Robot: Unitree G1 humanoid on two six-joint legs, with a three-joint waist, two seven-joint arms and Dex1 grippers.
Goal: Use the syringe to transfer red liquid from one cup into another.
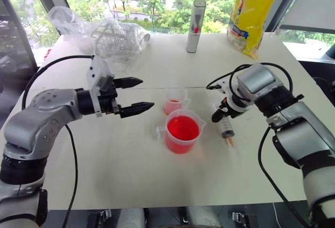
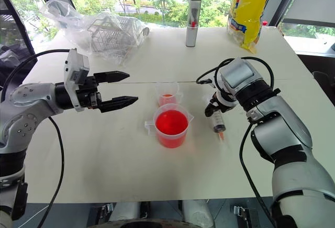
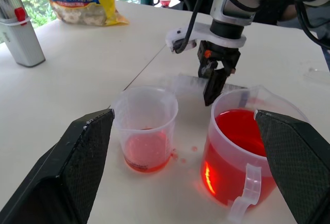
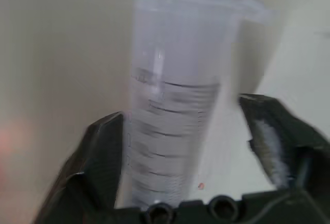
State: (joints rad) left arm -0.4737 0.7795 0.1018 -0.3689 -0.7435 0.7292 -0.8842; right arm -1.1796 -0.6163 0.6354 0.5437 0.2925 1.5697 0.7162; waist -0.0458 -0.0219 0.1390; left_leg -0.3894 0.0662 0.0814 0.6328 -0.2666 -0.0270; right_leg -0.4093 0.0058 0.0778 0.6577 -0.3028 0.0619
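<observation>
**Right gripper straddling syringe on table; left arm standing by beside cups**

The syringe (image 2: pixel 219 125) is lying flat on the white table (image 2: pixel 104 160), just to the right of the measuring cup (image 2: pixel 170 127), its orange nozzle tip pointing toward the robot. The right gripper (image 2: pixel 214 107) is pointing steeply down at it. In the right wrist view the barrel is sitting between the two fingers, touching one, with a visible gap to the other finger (image 4: pixel 268 141), so the jaws are part-way closed and not yet clamping; lifting now would probably be premature.

The left gripper (image 1: pixel 133 96) is hovering level, jaws wide apart and holding nothing, aimed at the cups, likely waiting to steady one.

The measuring cup is holding most of the red liquid (image 1: pixel 182 128); the small cup (image 1: pixel 175 101) is standing just behind it, nearly touching, with only a shallow red layer.

Surroundings: a grey tube (image 1: pixel 196 26), a yellow bag (image 1: pixel 252 13) and a crumpled plastic wrap over a wire rack (image 1: pixel 107 36) are sitting at the far edge, well apart. Nothing is blocking the syringe-to-cup path; the cup's rim, close beside the right gripper, is the snag risk.
</observation>
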